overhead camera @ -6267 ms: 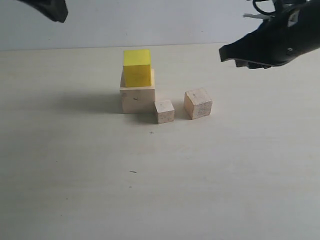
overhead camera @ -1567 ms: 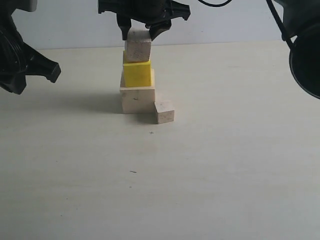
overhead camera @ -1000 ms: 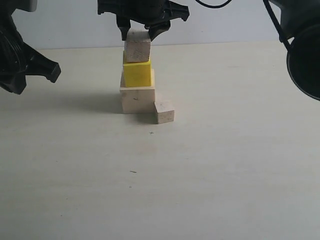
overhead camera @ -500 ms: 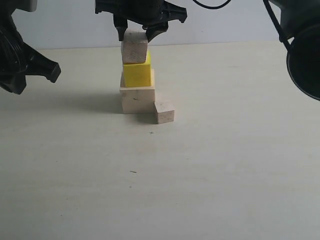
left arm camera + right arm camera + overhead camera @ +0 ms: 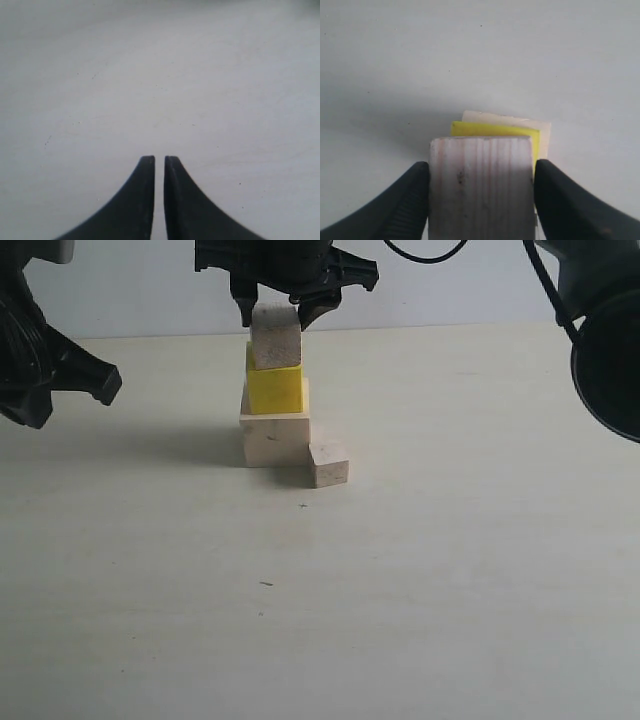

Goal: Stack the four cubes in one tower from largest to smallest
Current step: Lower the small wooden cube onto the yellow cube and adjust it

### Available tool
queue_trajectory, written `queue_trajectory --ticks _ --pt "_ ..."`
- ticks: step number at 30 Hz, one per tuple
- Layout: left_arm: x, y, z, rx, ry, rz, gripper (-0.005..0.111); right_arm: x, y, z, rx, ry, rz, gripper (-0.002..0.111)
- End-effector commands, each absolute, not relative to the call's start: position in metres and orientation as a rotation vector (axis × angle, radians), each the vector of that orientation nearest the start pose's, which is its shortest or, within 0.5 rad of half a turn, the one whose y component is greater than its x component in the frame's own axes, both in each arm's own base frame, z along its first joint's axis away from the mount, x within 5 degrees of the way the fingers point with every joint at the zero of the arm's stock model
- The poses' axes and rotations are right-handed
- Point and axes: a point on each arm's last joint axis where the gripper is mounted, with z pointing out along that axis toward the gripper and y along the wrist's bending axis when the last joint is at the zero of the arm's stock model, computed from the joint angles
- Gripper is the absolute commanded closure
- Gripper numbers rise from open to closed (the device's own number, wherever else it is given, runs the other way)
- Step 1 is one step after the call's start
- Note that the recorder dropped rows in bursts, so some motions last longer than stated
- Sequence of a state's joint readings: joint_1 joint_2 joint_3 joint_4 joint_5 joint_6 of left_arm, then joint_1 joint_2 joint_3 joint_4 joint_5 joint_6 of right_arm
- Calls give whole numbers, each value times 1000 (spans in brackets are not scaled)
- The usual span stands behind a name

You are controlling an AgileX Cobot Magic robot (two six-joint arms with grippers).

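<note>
The large pale wood cube [image 5: 275, 438] stands on the table with the bright yellow cube [image 5: 275, 390] on top of it. The medium-small pale cube [image 5: 276, 340] rests on the yellow one, and my right gripper [image 5: 275, 318] is shut on its sides from above. In the right wrist view the same cube [image 5: 480, 190] fills the space between the fingers [image 5: 400, 200], with the yellow cube [image 5: 490, 130] and the large cube [image 5: 542, 131] edging out behind it. The smallest pale cube [image 5: 328, 464] sits on the table against the large cube's front right corner. My left gripper [image 5: 159, 160] is shut on nothing over bare table.
The left arm [image 5: 50, 360] hangs at the left edge of the exterior view, away from the tower. Part of the right arm [image 5: 605, 340] fills the upper right corner. The pale tabletop [image 5: 400, 570] spreads out in front.
The medium-small cube left the table and now sits on the yellow cube, held by the right gripper. In the last half second cube and gripper shifted slightly right and settled lower.
</note>
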State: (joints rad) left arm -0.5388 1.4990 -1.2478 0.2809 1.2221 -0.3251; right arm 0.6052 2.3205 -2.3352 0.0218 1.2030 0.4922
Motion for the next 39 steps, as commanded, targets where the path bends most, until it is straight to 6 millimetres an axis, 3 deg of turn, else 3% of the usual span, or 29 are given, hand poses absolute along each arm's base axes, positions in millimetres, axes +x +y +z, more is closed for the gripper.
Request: queue_trajectory --ticks 1,6,13,39 --pt "256 -126 304 385 2820 233 97 419 291 274 -141 2699 365 50" --pt "256 -126 304 385 2820 233 97 419 291 274 -141 2699 365 50" --pt "256 -126 304 385 2820 233 97 419 291 274 -122 2703 374 38" --pt "256 -126 304 385 2820 233 97 412 293 278 -98 2749 444 38"
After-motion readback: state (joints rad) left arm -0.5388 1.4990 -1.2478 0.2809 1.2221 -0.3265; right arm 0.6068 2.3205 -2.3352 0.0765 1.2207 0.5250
